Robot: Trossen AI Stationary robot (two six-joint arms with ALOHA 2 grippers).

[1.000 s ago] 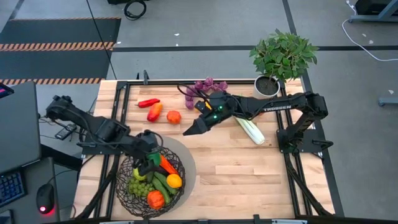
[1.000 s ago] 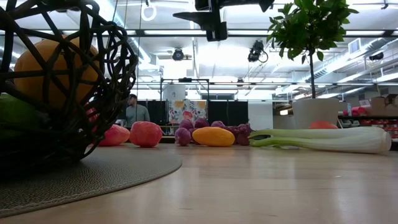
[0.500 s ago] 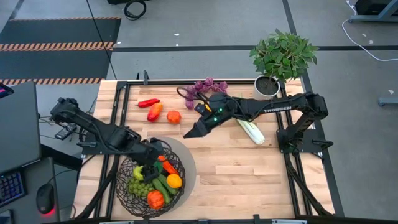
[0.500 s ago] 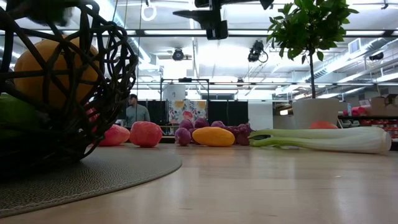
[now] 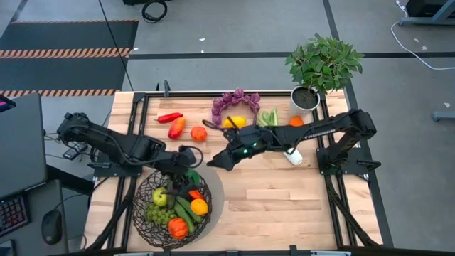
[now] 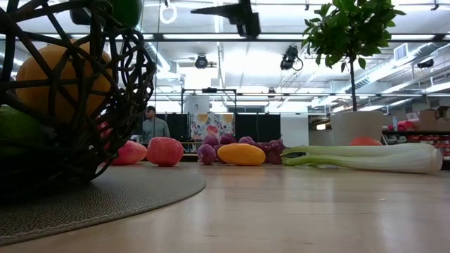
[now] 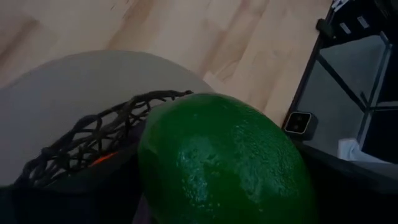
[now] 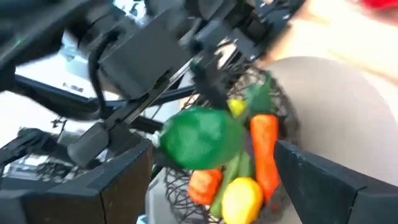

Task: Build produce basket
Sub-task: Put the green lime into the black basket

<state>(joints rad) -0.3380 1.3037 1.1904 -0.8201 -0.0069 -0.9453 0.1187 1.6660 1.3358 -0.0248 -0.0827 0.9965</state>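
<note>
Basket of dark criss-crossing wire, round and bowl-shaped [image 5: 170, 208], is set on a round grey mat [image 5: 213, 186] near the front left corner of the pale wooden counter [image 5: 284, 199]. Inside it are seen green grapes [image 5: 159, 212], a carrot [image 5: 192, 190], cucumbers [image 5: 184, 208], a lemon [image 5: 199, 206], an orange-red pepper [image 5: 177, 227] and a pale green apple [image 5: 161, 198].

A white pot with a leafy green plant [image 5: 323, 65] is placed at the back right corner. A long pale green celery stalk [image 6: 365, 157] is laid near the right edge, partly covered from above by the right arm.

The left claw [image 5: 186, 162] is held over the basket's back rim, its fingers spread wide around a round dark green fruit [image 7: 224, 162]. The right claw [image 5: 215, 162] is held above the counter's middle just beside the mat, open wide and empty.

Along the back edge are laid a string of purple onions [image 5: 238, 99], a red chilli [image 5: 169, 117], an orange-red pepper [image 5: 176, 128], a tomato [image 5: 198, 133] and a yellow fruit [image 5: 235, 122].
</note>
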